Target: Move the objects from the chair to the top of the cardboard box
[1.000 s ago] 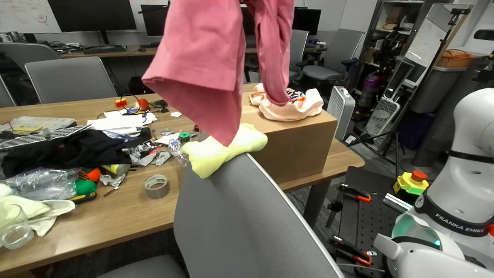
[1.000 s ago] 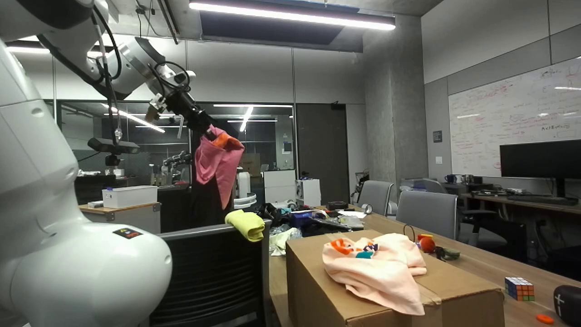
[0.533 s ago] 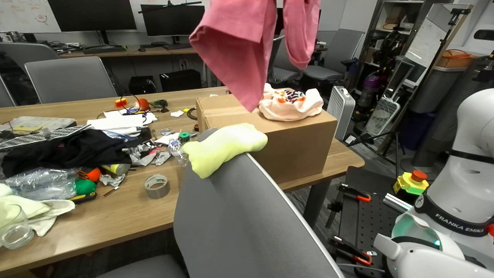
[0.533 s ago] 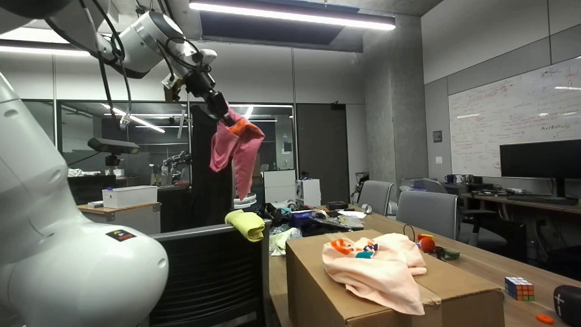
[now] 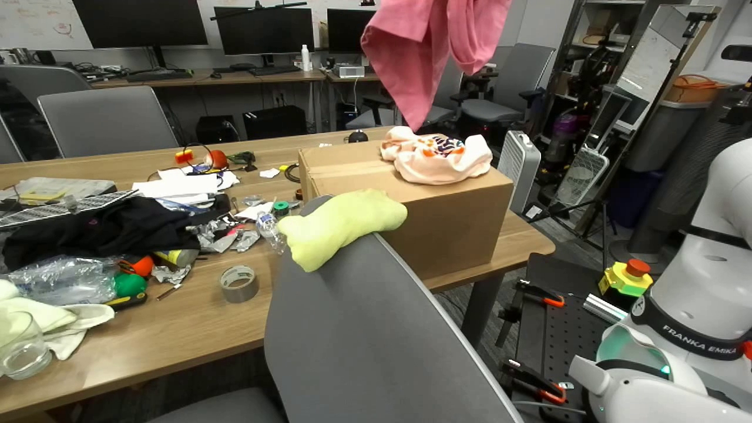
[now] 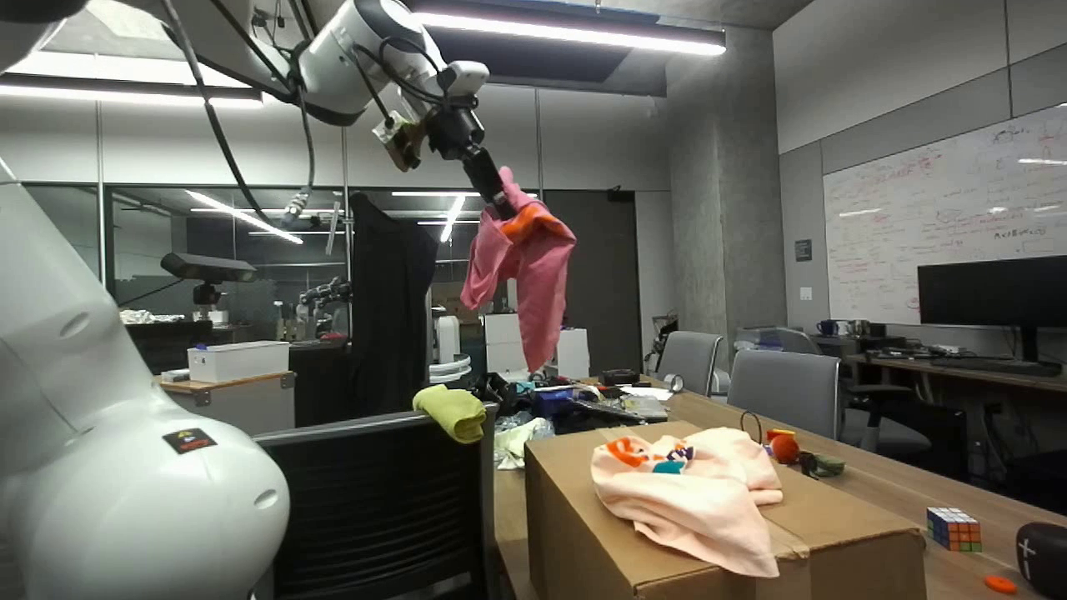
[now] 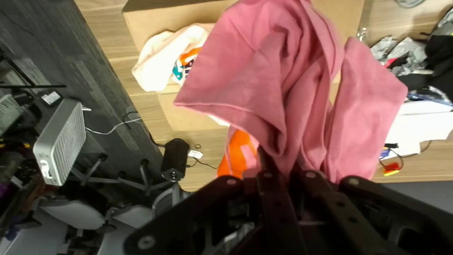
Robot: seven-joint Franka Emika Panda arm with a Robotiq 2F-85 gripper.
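pink cloth [image 5: 411, 53]: in an exterior view it hangs from the view's upper edge, long axis near upright, tapering to a low corner; whatever grips it is out of frame there.
cardboard box [image 5: 346, 167]: below that corner in the same view, on the table [image 5: 194, 323]; peach cloth [image 5: 440, 161] lies toward one end of its top, bare cardboard toward the other.
chair [image 5: 364, 329]: pale yellow-green cloth [image 5: 346, 226] draped over the top edge of its backrest; by my judgement, the piece left to fetch once the pink one is down.
gripper [image 6: 503, 208]: in an exterior view, slanting down toward the view's right, jaws drawn together on the upper part of the pink cloth, which hangs free beneath.
box top from gripper: in that view, below and to the right; the cloth's lowest corner is apart from the cardboard, and over which part of the box it stands i cannot tell.
wrist view: jaws pinched tight with pink fabric between; the cloth spreads ahead of them and hides the middle of the box, with the peach cloth showing past its left edge.
coming move: probably down, toward the box's bare end; letting go too near the peach cloth could pile one on the other.
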